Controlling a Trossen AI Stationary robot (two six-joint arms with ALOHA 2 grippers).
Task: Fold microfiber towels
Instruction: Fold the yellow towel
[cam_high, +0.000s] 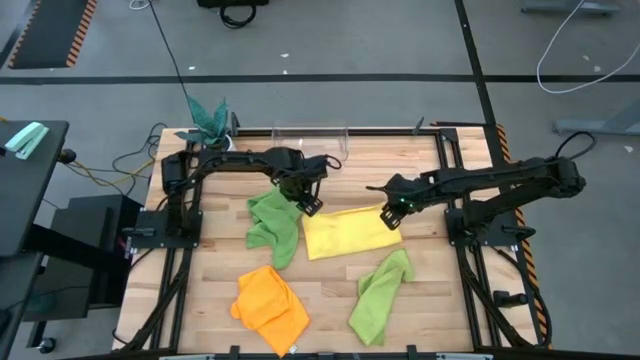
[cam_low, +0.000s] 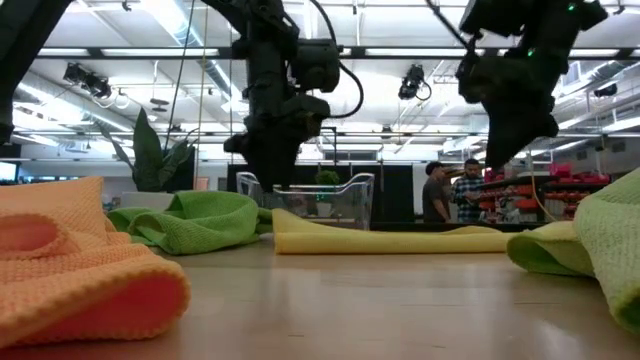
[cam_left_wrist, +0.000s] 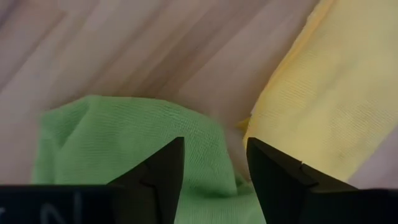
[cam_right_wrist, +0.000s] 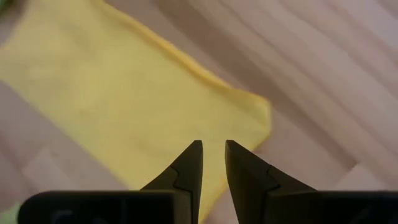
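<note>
Left wrist view: left gripper (cam_left_wrist: 214, 163) open, empty, above the seam between green towel (cam_left_wrist: 124, 134) and yellow towel (cam_left_wrist: 323, 93). Right gripper (cam_right_wrist: 213, 155) narrowly parted, holding nothing, over yellow towel's opposite end. Yellow towel lying folded flat at table centre; orange towel (cam_high: 270, 300) and second green towel (cam_high: 380, 290) nearer the front edge. Risk: snagging the green cloth on descent, dragging the yellow fold open.

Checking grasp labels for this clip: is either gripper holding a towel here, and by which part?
Nothing is held. The left gripper stands open over the yellow towel's left end; the right gripper, open with nothing between its fingers, is above its right end.
</note>
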